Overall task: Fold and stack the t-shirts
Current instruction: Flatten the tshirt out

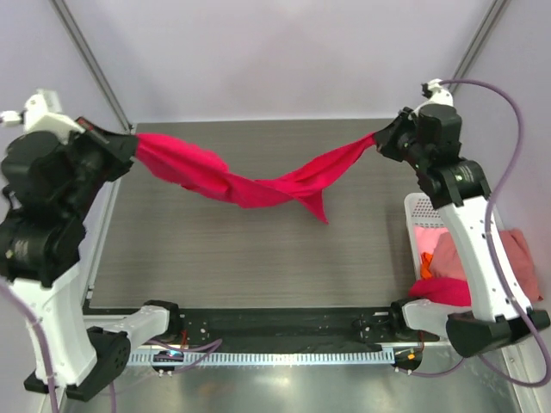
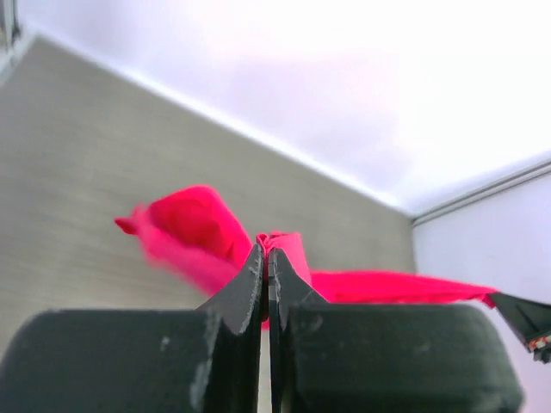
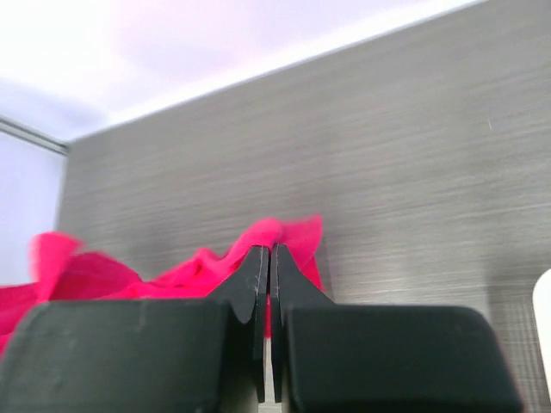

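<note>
A bright crimson-red t-shirt hangs twisted in the air above the grey table, stretched between both grippers. My left gripper is shut on its left end; in the left wrist view the cloth bunches past the closed gripper. My right gripper is shut on its right end; in the right wrist view the cloth spills left of the closed gripper. More shirts, salmon-pink, red and orange, lie bundled in and over a basket at the right.
A white perforated basket stands at the table's right edge behind the right arm. A cable track runs along the near edge between the arm bases. The back wall and frame posts close off the far side.
</note>
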Controlling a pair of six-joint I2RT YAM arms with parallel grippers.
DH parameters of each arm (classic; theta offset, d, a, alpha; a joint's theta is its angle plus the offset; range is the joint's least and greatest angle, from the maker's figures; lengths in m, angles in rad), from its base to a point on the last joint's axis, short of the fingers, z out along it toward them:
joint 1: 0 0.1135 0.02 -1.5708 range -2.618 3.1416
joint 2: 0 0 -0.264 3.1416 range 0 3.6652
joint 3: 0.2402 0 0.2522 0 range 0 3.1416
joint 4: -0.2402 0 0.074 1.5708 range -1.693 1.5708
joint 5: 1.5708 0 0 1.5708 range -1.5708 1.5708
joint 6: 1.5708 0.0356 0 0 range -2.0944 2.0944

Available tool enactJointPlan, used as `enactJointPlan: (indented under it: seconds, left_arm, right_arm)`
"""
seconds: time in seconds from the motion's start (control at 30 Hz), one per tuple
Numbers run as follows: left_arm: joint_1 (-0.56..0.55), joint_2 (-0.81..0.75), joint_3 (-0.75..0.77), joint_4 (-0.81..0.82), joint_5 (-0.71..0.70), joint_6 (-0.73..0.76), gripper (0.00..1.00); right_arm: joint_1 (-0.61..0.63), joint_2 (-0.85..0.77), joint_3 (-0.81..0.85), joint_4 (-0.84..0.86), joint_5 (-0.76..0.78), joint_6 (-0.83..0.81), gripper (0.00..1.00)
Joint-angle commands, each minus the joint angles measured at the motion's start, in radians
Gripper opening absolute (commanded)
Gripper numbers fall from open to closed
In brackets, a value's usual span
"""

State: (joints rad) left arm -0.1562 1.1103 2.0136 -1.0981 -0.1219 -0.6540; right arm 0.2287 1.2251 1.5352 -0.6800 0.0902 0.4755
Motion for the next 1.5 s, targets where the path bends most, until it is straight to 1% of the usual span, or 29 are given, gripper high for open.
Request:
enactJointPlan:
  seconds: [0.0,0.13,0.2,0.23,0.33,0.43,0.47,0.5,0.57,0.6,0.67,0.7,0.73,0.77,0.8,0.83,0.87,0.9,0.93,0.97,1.0,1.07,1.1,1.17,1.23,1.27,1.33,1.37,1.47]
  left_arm:
    - [0.006,-0.042,0.112,-0.137,0.004,0.037,0.00]
    - [0.006,-0.114,0.097,-0.092,0.039,0.010,0.00]
    - [0.006,-0.133,0.108,-0.074,0.053,-0.006,0.00]
    - [0.006,-0.144,0.114,-0.069,0.057,-0.009,0.00]
    - [0.006,-0.159,0.097,-0.033,0.071,-0.025,0.00]
    - [0.006,-0.170,-0.050,0.053,0.077,-0.044,0.00]
    - [0.004,-0.168,-0.096,0.081,0.083,-0.050,0.00]
    - [0.006,-0.162,-0.171,0.124,0.091,-0.056,0.00]
    - [0.006,-0.110,-0.213,0.155,0.103,-0.053,0.00]
    - [0.006,-0.090,-0.213,0.179,0.097,-0.046,0.00]
    - [0.006,-0.034,-0.188,0.175,0.053,-0.013,0.00]
    - [0.006,0.024,-0.149,0.162,0.036,0.000,0.00]
    - [0.007,0.048,-0.133,0.153,0.019,0.020,0.00]
    - [0.006,0.066,-0.116,0.144,0.002,0.025,0.00]
    - [0.006,0.088,-0.122,0.142,-0.008,0.031,0.00]
    - [0.004,0.091,-0.139,0.150,-0.005,0.036,0.00]
    - [0.006,0.086,-0.201,0.164,-0.004,0.043,0.00]
    - [0.006,0.063,-0.240,0.208,-0.008,0.047,0.00]
    - [0.006,0.048,-0.281,0.233,-0.015,0.050,0.00]
    - [0.006,0.034,-0.359,0.256,-0.024,0.057,0.00]
    - [0.006,0.023,-0.393,0.292,-0.034,0.060,0.00]
    - [0.006,-0.001,-0.462,0.314,-0.064,0.063,0.00]
    - [0.006,-0.003,-0.479,0.316,-0.076,0.060,0.00]
    - [0.006,-0.012,-0.544,0.313,-0.079,0.047,0.00]
    - [0.004,-0.024,-0.607,0.340,-0.067,0.024,0.00]
    - [0.006,-0.039,-0.669,0.359,-0.065,0.019,0.00]
    - [0.006,-0.050,-0.719,0.406,-0.071,0.019,0.00]
    - [0.006,-0.056,-0.739,0.403,-0.081,0.019,0.00]
    - [0.006,-0.078,-0.750,0.408,-0.081,0.025,0.00]
  right_arm:
    - [-0.002,-0.101,0.055,-0.082,-0.056,-0.003,0.01]
    - [-0.002,-0.170,0.052,-0.128,-0.076,-0.021,0.01]
    - [-0.002,-0.173,0.051,-0.154,-0.078,-0.041,0.01]
    - [-0.002,-0.171,0.048,-0.161,-0.111,-0.046,0.01]
    - [-0.002,-0.142,0.022,-0.156,-0.103,-0.067,0.01]
    - [-0.002,-0.049,0.000,-0.119,-0.116,-0.069,0.01]
    - [-0.002,0.017,-0.006,-0.099,-0.125,-0.066,0.01]
    - [-0.002,0.049,-0.010,-0.051,-0.122,-0.052,0.01]
    - [-0.002,0.127,0.008,-0.009,-0.095,-0.035,0.01]
    - [-0.002,0.213,0.063,0.011,-0.057,-0.031,0.01]
    - [-0.002,0.313,0.138,0.017,-0.001,-0.021,0.01]
    - [-0.003,0.358,0.214,0.013,0.002,-0.023,0.04]
    - [-0.003,0.446,0.250,0.004,-0.018,-0.035,0.23]
    - [-0.002,0.480,0.278,-0.013,-0.038,-0.041,0.64]
    - [0.000,0.505,0.290,-0.044,-0.050,-0.040,0.73]
    - [0.003,0.498,0.258,-0.039,-0.038,-0.026,0.75]
    - [0.009,0.466,0.205,-0.020,-0.032,-0.021,0.76]
    - [0.018,0.429,0.057,0.046,-0.030,-0.020,0.77]
    - [0.021,0.330,-0.023,0.080,-0.030,-0.011,0.77]
    - [0.023,0.280,-0.103,0.109,-0.027,0.012,0.77]
    - [0.029,0.231,-0.251,0.164,-0.030,0.018,0.77]
    - [0.069,0.090,-0.383,0.195,-0.058,0.028,0.75]
    - [0.090,0.045,-0.488,0.197,-0.058,0.035,0.72]
    - [0.216,-0.039,-0.620,0.203,-0.038,0.046,0.67]
    - [0.329,-0.056,-0.681,0.203,0.003,0.090,0.64]
    - [0.444,-0.049,-0.725,0.203,0.016,0.107,0.62]
    - [0.542,-0.026,-0.754,0.208,0.098,0.176,0.62]
    - [0.640,-0.012,-0.770,0.204,0.130,0.199,0.62]
    - [0.740,0.063,-0.779,0.201,0.215,0.284,0.62]
